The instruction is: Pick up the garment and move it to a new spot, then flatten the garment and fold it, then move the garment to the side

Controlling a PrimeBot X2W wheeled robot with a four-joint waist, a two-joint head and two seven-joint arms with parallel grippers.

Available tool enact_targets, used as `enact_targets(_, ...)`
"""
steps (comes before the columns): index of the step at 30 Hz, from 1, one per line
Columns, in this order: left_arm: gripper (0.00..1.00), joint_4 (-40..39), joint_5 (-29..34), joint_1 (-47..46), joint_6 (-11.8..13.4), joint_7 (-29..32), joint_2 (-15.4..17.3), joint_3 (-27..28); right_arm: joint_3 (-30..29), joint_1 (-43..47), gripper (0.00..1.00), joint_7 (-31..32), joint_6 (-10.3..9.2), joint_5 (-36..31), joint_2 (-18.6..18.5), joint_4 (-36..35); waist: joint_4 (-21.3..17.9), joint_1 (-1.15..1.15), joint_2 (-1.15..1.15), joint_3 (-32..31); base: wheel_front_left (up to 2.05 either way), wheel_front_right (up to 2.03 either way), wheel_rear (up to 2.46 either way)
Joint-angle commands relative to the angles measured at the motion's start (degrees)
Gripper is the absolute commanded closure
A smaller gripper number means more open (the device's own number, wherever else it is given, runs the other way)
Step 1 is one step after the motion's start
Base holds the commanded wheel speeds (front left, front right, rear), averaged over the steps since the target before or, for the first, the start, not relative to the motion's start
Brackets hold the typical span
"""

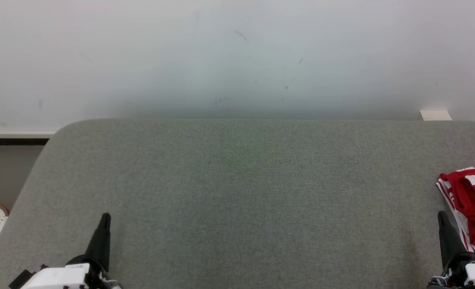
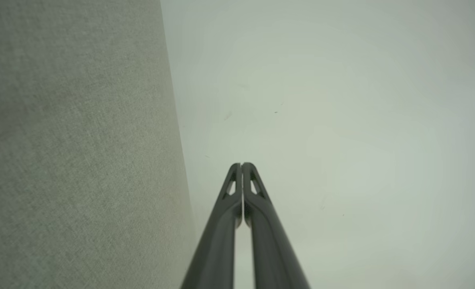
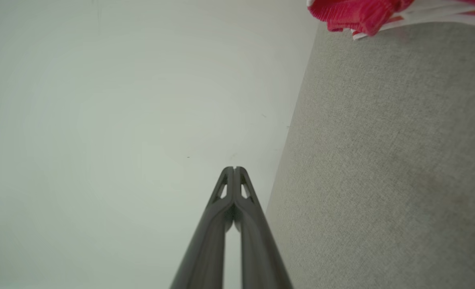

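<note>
Starting with left gripper [image 1: 104, 220] and right gripper [image 1: 442, 218] closed, holding nothing. Open right gripper, reach garment [image 1: 472, 196] just beside it, pinch a loose edge.

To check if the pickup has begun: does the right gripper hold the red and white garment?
No, the right gripper is shut on nothing; the red and white garment lies apart from it on the grey fabric surface.
</note>
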Motion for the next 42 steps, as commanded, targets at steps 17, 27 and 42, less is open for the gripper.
enact_targets(17, 1.00, 0.19, -1.17, -0.57, -0.38, 0.59, -0.27, 0.55, -0.17, -0.91, 1.00, -0.03, -0.12, 0.95, -0.19, 0.45, 0.03, 0.00, 0.00, -0.04, 0.00, 0.00, 0.00)
enact_targets(27, 1.00, 0.19, -1.01, -0.57, -0.37, 0.72, -0.34, 0.66, -0.27, -0.92, 1.00, 0.08, -0.12, 0.83, -0.09, 0.45, 0.03, 0.00, 0.00, -0.04, 0.00, 0.00, 0.00)
enact_targets(42, 1.00, 0.19, -0.78, -0.57, -0.35, 0.87, -0.47, 0.83, -0.40, -0.93, 1.00, 0.21, -0.12, 0.68, 0.03, 0.47, 0.03, 0.00, 0.00, -0.04, 0.00, 0.00, 0.00)
